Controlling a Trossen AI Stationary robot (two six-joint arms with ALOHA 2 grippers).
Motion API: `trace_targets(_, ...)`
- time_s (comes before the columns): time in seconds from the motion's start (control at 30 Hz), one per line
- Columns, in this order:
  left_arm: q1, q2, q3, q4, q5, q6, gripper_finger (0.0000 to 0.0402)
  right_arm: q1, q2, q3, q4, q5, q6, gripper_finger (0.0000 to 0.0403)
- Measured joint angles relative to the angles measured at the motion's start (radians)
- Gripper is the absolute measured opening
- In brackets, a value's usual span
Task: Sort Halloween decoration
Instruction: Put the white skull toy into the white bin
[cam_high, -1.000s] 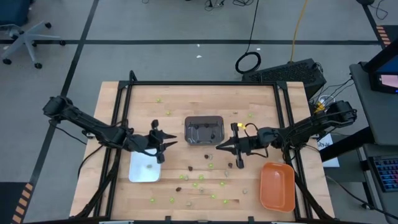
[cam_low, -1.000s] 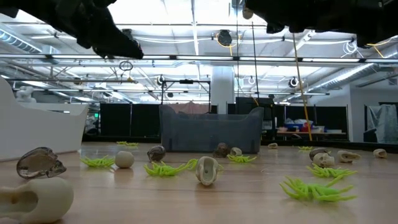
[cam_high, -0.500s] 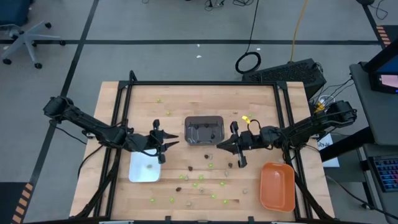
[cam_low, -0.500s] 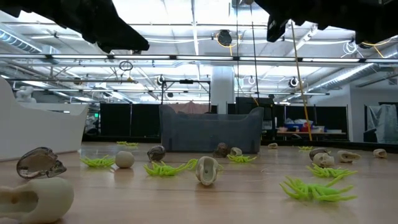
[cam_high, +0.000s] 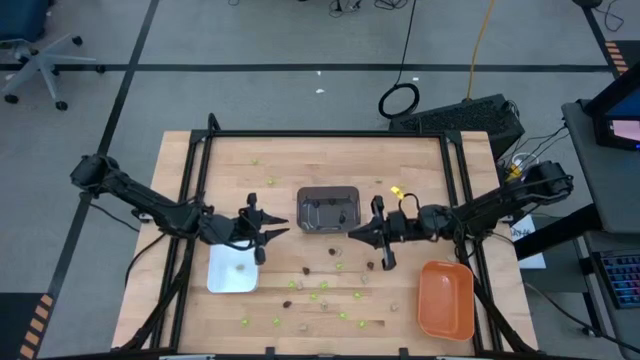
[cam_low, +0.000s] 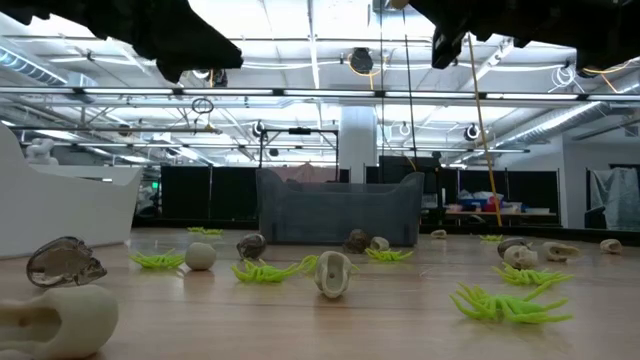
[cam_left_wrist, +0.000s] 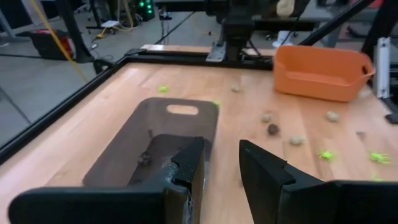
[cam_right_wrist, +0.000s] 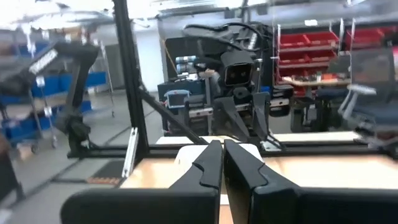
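Right gripper (cam_high: 372, 236) has stayed near the grey tray (cam_high: 328, 209), fingers pressed together, nothing visibly held. Left gripper (cam_high: 262, 236) barely moved above the white tray (cam_high: 232, 271), fingers apart and empty. Decorations (cam_high: 322, 296) lie scattered, mostly unsorted.

Three rectangular trays sit on the wooden surface (cam_high: 280, 160) — a dark grey tray (cam_high: 328, 209) near the middle, a white tray (cam_high: 232, 270) and an orange tray (cam_high: 445, 299) well apart. Beyond the surface, on the grey floor — a black cable coil (cam_high: 399, 100) and an office chair (cam_high: 35, 55).
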Motion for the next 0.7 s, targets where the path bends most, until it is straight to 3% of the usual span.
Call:
trace_targets(0.33, -0.033, 0.163, 0.000, 0.303, 0.049, 0.177, 0.0100, 0.012, 0.267, 0.016, 0.370, 0.000, -0.040, 0.0000)
trace_targets(0.7, -0.032, 0.262, 0.000, 0.413, 0.098, 0.146, 0.0100, 0.009, 0.491, 0.250, 0.375, -0.001, -0.084, 0.0000)
